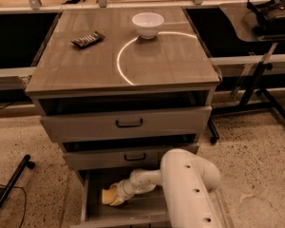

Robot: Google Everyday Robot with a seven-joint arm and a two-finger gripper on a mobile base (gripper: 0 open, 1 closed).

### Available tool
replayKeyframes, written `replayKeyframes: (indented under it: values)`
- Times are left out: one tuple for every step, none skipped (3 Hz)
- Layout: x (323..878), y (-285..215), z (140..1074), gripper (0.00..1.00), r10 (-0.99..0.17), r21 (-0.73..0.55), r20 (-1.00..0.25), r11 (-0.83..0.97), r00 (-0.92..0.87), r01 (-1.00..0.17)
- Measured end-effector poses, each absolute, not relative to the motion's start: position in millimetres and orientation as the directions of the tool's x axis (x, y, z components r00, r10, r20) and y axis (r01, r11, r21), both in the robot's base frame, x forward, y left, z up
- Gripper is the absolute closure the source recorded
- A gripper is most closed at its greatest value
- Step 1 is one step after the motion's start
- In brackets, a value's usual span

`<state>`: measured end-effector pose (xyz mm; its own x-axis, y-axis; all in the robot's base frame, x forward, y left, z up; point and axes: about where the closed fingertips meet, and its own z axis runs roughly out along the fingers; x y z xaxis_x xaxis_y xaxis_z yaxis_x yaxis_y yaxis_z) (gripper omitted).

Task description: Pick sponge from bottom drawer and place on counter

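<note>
Camera view, the only one. The gripper [115,197] is down inside the bottom drawer [87,204], which stands pulled out. It sits against the sponge [107,198], near the drawer's left wall. We cannot tell whether the gripper has closed on the sponge or merely touches it; the wrist hides the contact.

Step in hand, as we judge it: the grasp in the drawer. The lift and the placing are not yet done.

Next move, our estimate: a secure hold, then a withdrawal that clears the two upper drawers [128,123], both partly open and overhanging the bottom one. After that comes a rise to the counter [85,70]. The front half of the counter, toward its near edge, offers bare room.

Materials:
- The sponge is pale yellow and soft-looking, with an irregular outline.
- The counter is flat, glossy and grey-brown, with a bright curved reflection.
- A white bowl [148,24], round and smooth, stands near the far edge.
- A dark wrapped bar [88,39], flat, lies toward the far left corner.
- The arm [187,189] is a smooth cream shell, rounded.
</note>
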<state>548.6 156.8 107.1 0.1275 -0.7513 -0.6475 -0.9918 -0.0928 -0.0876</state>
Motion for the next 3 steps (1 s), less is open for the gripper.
replayKeyframes:
  values:
    - [545.9, 141.6, 147.8, 0.89, -0.716, -0.133, -0.678, -0.101, 0.165, -0.986]
    - [541.8, 117.8, 188.4, 1.00, -0.663, -0.171, -0.723, -0.104, 0.197, -0.980]
    - [533.5, 83.4, 224.9, 1.00, -0.606, -0.195, -0.763, -0.119, 0.227, -0.974]
